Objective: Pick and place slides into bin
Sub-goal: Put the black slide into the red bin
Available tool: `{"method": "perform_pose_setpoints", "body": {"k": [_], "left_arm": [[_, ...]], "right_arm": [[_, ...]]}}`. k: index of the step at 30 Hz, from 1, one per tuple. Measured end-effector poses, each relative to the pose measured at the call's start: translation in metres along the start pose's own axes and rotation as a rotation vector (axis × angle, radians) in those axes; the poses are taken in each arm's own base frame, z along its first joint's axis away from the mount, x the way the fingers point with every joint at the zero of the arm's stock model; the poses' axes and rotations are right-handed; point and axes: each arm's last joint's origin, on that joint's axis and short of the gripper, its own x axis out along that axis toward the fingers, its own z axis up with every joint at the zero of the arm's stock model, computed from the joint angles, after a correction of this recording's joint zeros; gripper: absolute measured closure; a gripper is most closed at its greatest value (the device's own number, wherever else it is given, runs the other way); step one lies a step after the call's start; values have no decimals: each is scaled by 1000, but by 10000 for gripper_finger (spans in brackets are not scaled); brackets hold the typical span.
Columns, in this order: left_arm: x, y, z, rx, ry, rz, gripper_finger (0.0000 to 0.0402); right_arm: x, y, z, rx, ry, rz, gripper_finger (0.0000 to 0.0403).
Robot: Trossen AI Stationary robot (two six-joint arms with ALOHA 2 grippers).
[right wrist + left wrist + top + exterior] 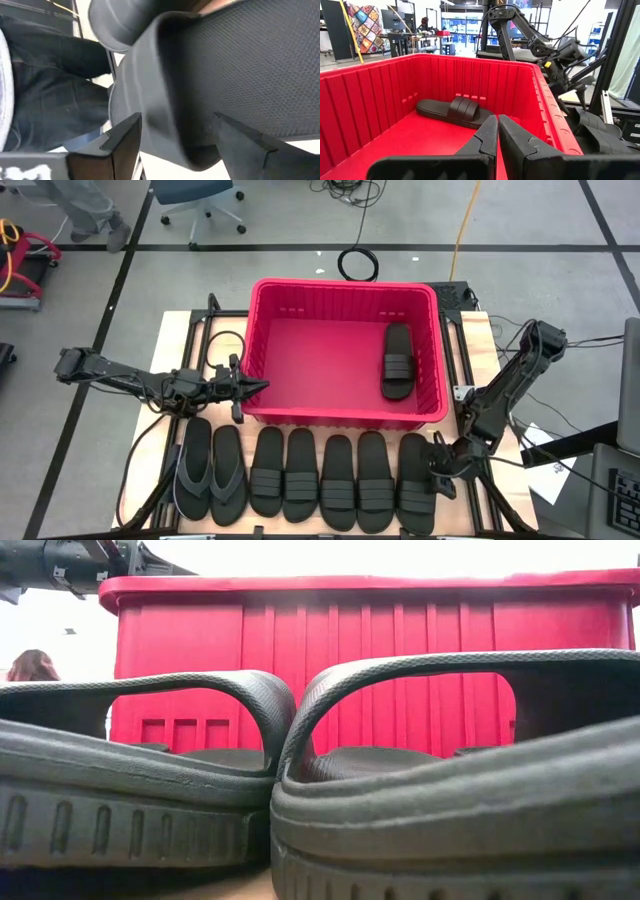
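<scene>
One matte black rubber slide with a ribbed band strap [397, 361] lay inside the large rectangular red plastic bin [345, 292], near its right wall. Seven more black rubber sandals [320, 475] lay in a row on the wooden worktop [168, 350] just in front of the bin. The right gripper [441, 465] was at the rightmost sandal [416, 483], jaws apart around its edge. The left gripper [258, 386] hovered at the bin's left front corner, jaws together and holding nothing.
</scene>
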Motion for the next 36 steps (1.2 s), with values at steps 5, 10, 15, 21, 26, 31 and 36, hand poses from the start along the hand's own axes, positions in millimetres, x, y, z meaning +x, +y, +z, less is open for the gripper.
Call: {"method": "perform_pose_setpoints", "body": {"k": [5,10,15,21,26,31,36], "left_arm": [[0,0,0,-23,1,0,380],[0,0,0,-29,1,0,380],[0,0,0,-30,1,0,380],[0,0,0,-28,1,1,380],[0,0,0,-22,1,0,380],[0,0,0,-18,1,0,380],[0,0,0,-5,1,0,380]], "right_arm": [[4,-11,-2,0,-8,22,175],[7,-18,-3,-29,-18,68,176],[8,-16,-2,-91,-31,159,177],[7,-11,-2,-144,-46,227,197],[7,-11,-3,-150,-17,232,234],[7,-11,-4,-153,7,237,274],[8,-14,-4,-154,13,201,316]]}}
